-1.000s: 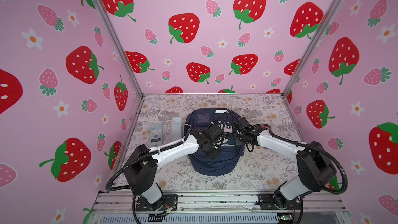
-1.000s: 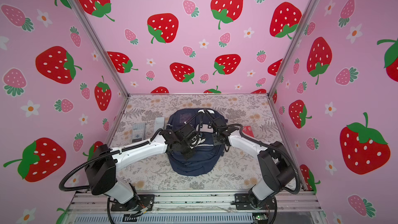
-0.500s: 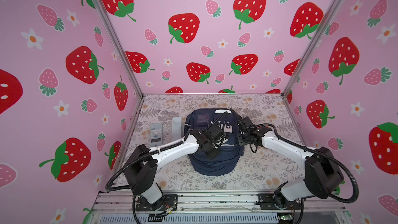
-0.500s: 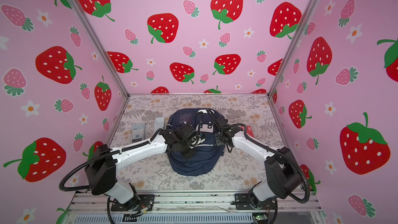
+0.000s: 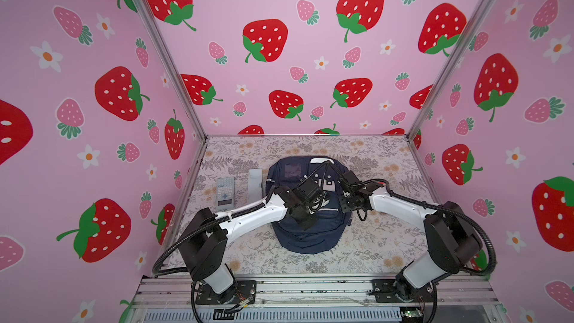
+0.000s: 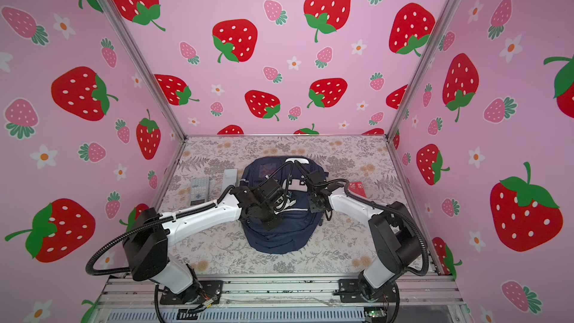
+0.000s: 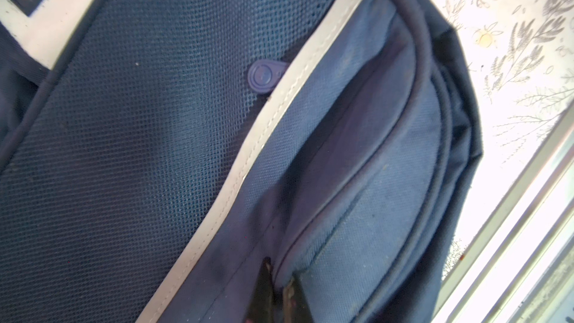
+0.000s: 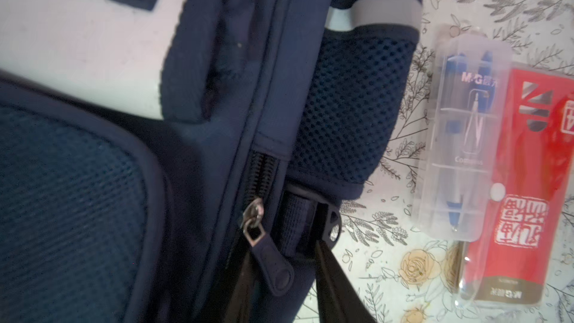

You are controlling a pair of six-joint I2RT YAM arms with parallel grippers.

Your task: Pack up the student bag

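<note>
Student bag (image 5: pixel 310 234) flat on the table (image 5: pixel 382 243), directly under both grippers, with the zip being taken in hand.

The right gripper (image 8: pixel 289 299) has its jaws spread, and the zip pull (image 8: pixel 273 262) lies between them, not yet pinched. It should close squarely on the flat tab rather than the metal slider, then draw along the line of the teeth. The left gripper (image 7: pixel 278 292) is pressed together on what looks like a fold of bag fabric at a seam, and can hold the cloth taut. Just outside the right gripper's outer finger, the strap buckle (image 8: pixel 332 228) and mesh pocket (image 8: pixel 351 113) could snag. Farther out lies a clear compass case (image 8: pixel 466 138), touching a red box (image 8: pixel 525 181). Well off to the left gripper's outer side lie a calculator (image 5: pixel 225 191) and a grey case (image 5: pixel 255 181).
</note>
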